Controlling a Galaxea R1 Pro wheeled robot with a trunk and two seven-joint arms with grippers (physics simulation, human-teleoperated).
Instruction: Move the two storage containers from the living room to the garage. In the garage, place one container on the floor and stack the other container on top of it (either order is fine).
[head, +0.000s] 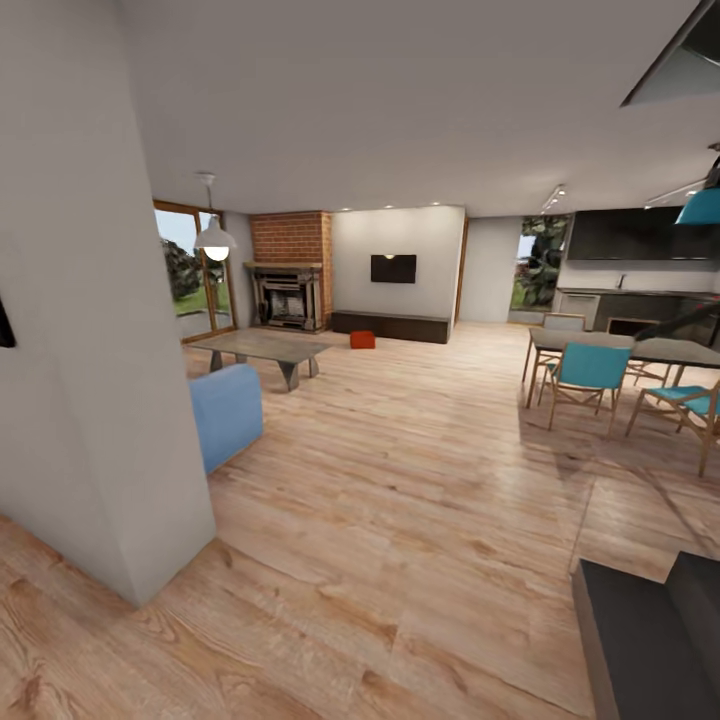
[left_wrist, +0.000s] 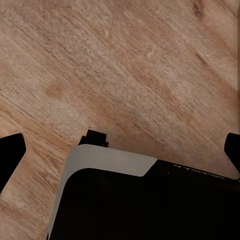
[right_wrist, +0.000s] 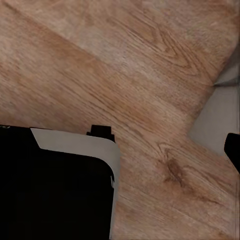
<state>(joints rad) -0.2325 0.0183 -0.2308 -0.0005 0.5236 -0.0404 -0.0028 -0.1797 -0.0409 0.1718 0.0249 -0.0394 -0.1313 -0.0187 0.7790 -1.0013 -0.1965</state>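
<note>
Storage container (head: 362, 340): far off on the plank floor (head: 400, 480), beside the low cabinet (head: 390, 326).
Left end effector (left_wrist: 120, 150): fingers spread.
Right end effector: fingers spread.

A broad lane of bare light wood plank floor (head: 420, 480) runs toward the far low dark cabinet (head: 390, 326), hemmed by a grey wall corner (head: 110, 400), blue sofa (head: 226, 412) and coffee table (head: 262, 348) on one side, dining table (head: 640, 352) and chairs (head: 585, 375) on the other.

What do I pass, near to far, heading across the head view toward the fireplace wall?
Pale grey wall corner → light blue upholstered seat → low grey coffee table → small orange-red storage container on the wood floor → long low dark-wood cabinet → black wall TV.
</note>
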